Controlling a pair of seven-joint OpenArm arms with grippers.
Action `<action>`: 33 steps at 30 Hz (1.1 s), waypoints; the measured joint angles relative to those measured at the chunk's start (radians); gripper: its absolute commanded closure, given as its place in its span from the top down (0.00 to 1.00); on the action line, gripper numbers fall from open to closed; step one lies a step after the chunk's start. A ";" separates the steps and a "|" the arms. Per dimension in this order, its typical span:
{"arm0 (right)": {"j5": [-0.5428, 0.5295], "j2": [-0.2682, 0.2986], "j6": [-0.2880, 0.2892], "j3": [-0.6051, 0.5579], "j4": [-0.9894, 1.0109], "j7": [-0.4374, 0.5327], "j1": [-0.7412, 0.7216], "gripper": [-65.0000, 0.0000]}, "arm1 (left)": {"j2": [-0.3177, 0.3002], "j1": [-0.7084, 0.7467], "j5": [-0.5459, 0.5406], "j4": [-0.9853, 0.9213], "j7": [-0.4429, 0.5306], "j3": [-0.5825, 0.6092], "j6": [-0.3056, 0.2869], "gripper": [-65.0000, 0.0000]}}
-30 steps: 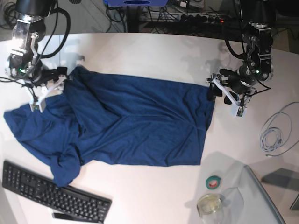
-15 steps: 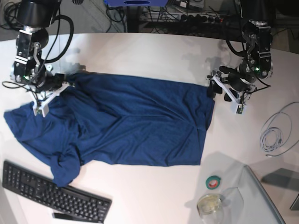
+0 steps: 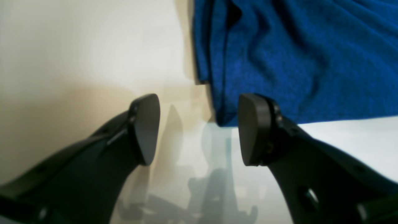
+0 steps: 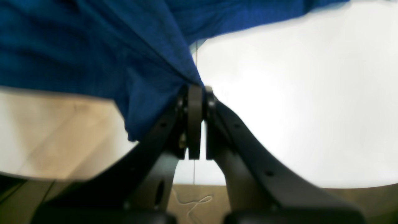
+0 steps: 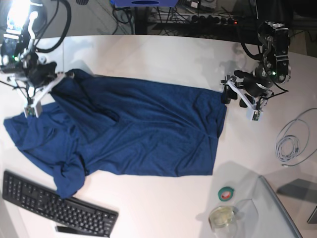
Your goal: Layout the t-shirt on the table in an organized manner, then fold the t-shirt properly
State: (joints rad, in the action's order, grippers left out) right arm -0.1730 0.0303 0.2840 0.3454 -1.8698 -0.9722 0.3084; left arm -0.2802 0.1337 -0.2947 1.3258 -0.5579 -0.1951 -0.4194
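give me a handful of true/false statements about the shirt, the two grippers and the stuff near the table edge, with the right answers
1. The right gripper is shut on the t-shirt. True.
2. The left gripper is clamped on the shirt's corner. False: its jaws stand apart, with the cloth's edge just beyond them and nothing between the pads.
3. The t-shirt is folded into a neat rectangle. False: it lies spread on the table, bunched and wrinkled on the side near the keyboard.
4. A roll of green tape lies off the shirt, beside a clear jar. True.
5. A coiled cable rests on top of the shirt. False: it lies on the bare table, apart from the cloth.
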 measured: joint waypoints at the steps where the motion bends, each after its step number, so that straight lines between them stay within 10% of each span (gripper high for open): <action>1: 0.003 0.000 0.001 0.002 -0.029 -0.017 0.018 0.00 | 0.002 -0.001 0.000 0.000 0.000 0.000 0.000 0.59; 17: -0.005 0.000 0.000 0.224 -0.137 -0.001 0.023 0.00 | 0.003 -0.005 0.000 0.006 0.000 -0.002 0.000 0.59; 33: -0.005 -0.031 0.000 0.709 -0.138 -0.008 -0.128 0.00 | 0.008 0.017 0.003 0.000 -0.003 -0.485 0.000 0.58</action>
State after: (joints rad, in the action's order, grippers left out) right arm -0.1780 -0.0002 0.2844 1.0546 -2.0075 -0.9802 0.1802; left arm -0.2718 0.1505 -0.2916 1.3258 -0.5613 -0.6800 -0.4191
